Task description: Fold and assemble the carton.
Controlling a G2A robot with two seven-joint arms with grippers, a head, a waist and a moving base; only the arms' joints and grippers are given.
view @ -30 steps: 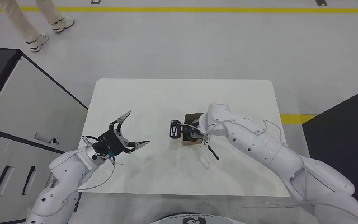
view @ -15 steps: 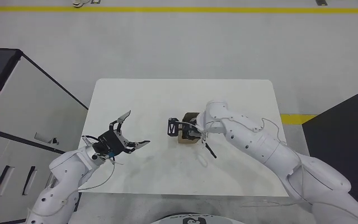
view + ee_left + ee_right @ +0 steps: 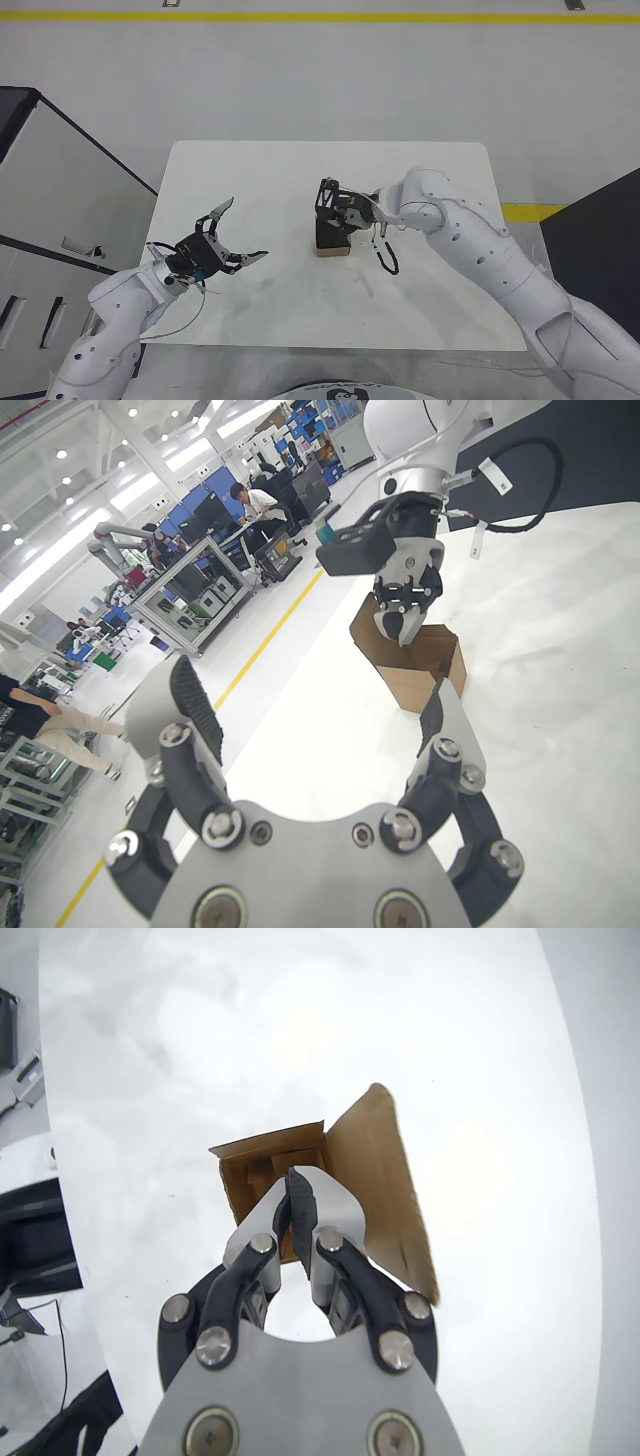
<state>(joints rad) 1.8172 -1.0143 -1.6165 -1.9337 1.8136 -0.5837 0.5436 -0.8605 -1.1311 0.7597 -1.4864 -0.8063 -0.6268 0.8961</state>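
A small carton (image 3: 333, 243) of brown corrugated card stands around the middle of the white bench (image 3: 430, 170), well apart from every edge. Its top is open, and one broad flap with a wavy cut edge tilts outward from the rim. The right hand (image 3: 333, 214) hangs over it, its ribbed black pads pressed together and their tips dipped just inside the opening. Whether they pinch any card, I cannot tell. The left hand (image 3: 245, 229) sits well to the left, by the bench's near-left part, with its fingers spread wide. Smooth white surface lies between it and the carton. The bench corners are rounded.
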